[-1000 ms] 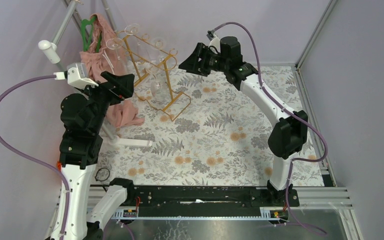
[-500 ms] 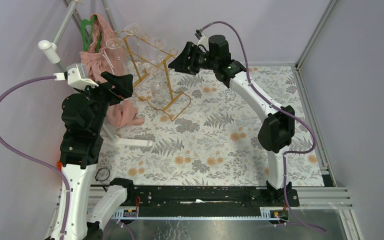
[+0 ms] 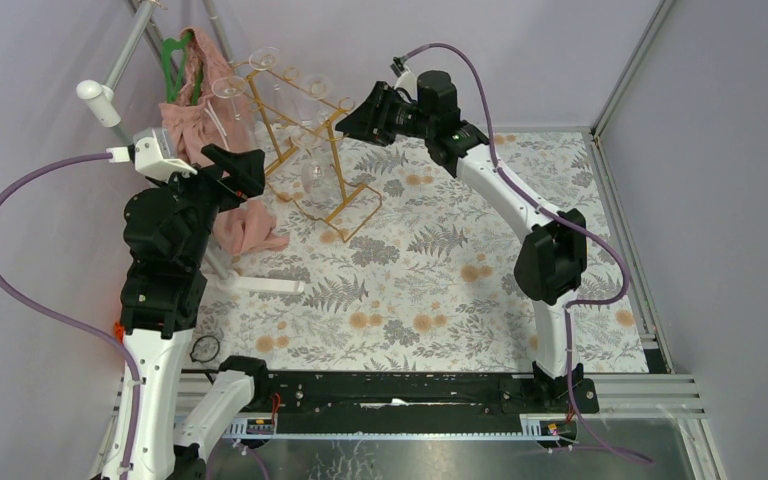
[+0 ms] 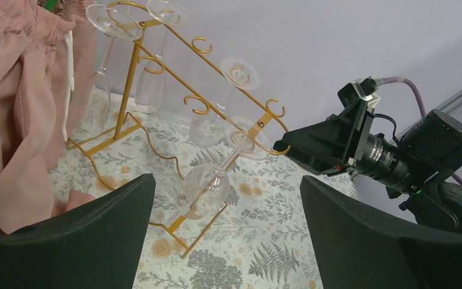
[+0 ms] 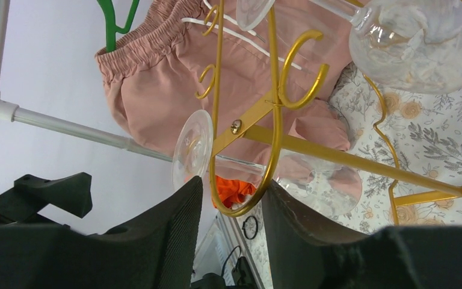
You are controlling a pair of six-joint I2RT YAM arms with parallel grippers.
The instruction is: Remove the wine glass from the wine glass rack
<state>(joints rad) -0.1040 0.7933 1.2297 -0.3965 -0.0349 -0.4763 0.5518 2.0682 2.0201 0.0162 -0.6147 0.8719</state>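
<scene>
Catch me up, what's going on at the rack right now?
The right gripper is up at the end of the gold wine glass rack, its jaws apart on either side of the end hook, right beside the foot of the nearest wine glass. It holds nothing. The left gripper hangs wide open and empty by the pink garment, aimed at the rack. The wine glass hangs upside down on the rack, not yet lifted off.
</scene>
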